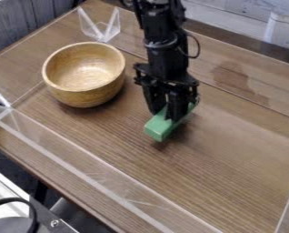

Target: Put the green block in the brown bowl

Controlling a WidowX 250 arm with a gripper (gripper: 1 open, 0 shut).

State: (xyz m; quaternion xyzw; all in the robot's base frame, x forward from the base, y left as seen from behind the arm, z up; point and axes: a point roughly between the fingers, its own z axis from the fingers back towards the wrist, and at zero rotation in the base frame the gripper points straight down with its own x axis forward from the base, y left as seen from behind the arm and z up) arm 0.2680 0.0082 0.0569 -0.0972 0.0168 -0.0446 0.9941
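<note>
The green block [159, 128] is a short bright green bar hanging from my gripper [169, 116], whose black fingers are shut around its middle. The block is tilted, and its lower end is just above the wooden tabletop. The brown bowl [82, 95] is a round light wooden bowl standing upright to the left of the gripper, with nothing in it. A hand's width of bare table separates the bowl from the gripper. The black arm rises from the gripper toward the top of the view.
A clear plastic wall [62, 150] borders the wooden table [232, 136] along the front and left edges. A clear plastic piece [104, 25] stands behind the bowl. A white object [281, 27] sits at the far right corner.
</note>
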